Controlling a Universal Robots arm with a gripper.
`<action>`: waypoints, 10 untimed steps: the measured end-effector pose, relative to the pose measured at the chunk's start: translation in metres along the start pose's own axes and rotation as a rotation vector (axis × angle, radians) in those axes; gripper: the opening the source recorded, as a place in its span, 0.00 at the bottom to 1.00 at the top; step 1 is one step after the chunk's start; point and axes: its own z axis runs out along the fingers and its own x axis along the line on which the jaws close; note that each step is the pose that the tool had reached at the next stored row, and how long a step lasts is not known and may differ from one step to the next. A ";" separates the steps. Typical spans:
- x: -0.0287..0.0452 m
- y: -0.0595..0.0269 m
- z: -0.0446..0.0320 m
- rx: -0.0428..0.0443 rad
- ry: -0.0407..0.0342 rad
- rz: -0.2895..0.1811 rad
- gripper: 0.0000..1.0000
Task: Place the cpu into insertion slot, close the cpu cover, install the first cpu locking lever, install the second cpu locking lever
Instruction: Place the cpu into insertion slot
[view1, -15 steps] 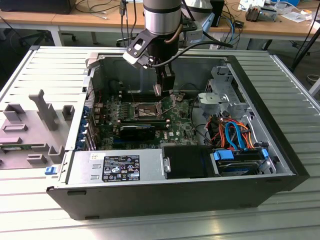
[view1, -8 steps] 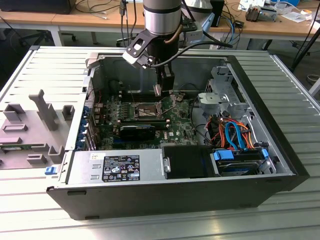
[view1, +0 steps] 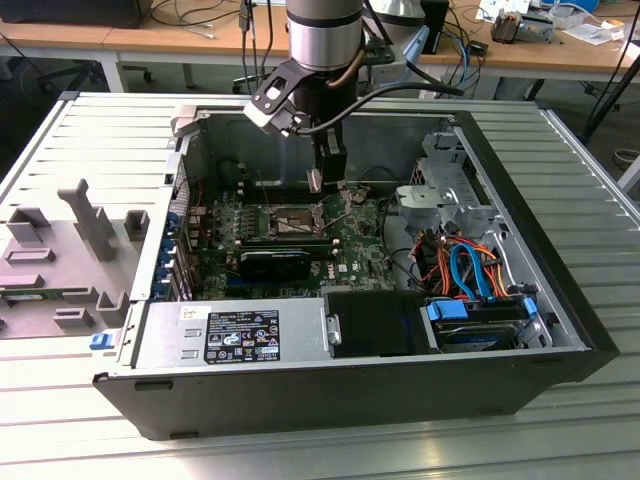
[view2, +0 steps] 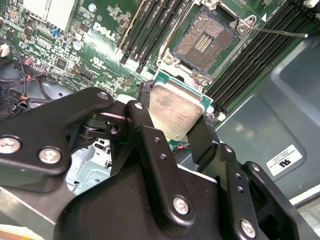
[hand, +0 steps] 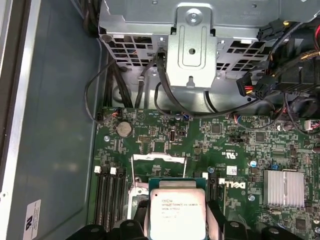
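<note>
My gripper (view2: 172, 120) is shut on the cpu (view2: 176, 111), a thin square chip with a silvery top, gripped by its edges between two black fingers (view2: 141, 125). In the second wrist view the insertion slot (view2: 205, 42) lies open beyond the chip, its dark centre bare inside a metal rim, and a thin lever rod (view2: 280, 33) sticks out beside it. The first wrist view has the cpu (hand: 177, 214) hanging over the green board, with the silvery cpu cover (hand: 159, 158) standing raised just past it. In the exterior view the gripper (view1: 316, 182) hovers a little above the socket (view1: 290, 222).
Long black memory slots (view2: 150, 27) flank the socket. A metal drive cage (hand: 192, 45) with dangling cables, a finned heat sink (hand: 283, 188), a black card (view1: 265, 262) and the power supply (view1: 240, 335) crowd the case. Grey fixtures (view1: 70, 250) sit at the exterior view's left.
</note>
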 end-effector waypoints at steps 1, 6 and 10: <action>0.0000 0.0000 0.0001 0.0000 -0.0006 0.007 0.54; 0.0000 0.0003 0.0006 0.0236 0.0000 0.014 0.54; 0.0000 0.0004 0.0008 0.0410 0.0007 0.014 0.54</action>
